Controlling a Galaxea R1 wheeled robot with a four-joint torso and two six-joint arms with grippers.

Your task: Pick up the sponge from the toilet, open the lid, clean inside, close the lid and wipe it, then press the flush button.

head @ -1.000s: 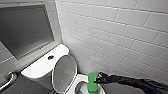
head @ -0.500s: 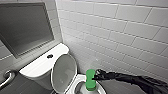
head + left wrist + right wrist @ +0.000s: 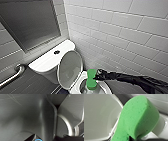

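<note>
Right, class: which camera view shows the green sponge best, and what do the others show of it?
The head view: the whole sponge is above the toilet bowl, held by the right pincer. The right wrist view gives its pitted surface close up, edges cropped. The left wrist view gives dark shapes I cannot identify.

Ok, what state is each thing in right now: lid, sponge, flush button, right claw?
lid: open, tipped up against the tank.
sponge: held above the open bowl.
flush button: on the tank top, nothing touching it.
right claw: shut on the sponge's side.
</note>
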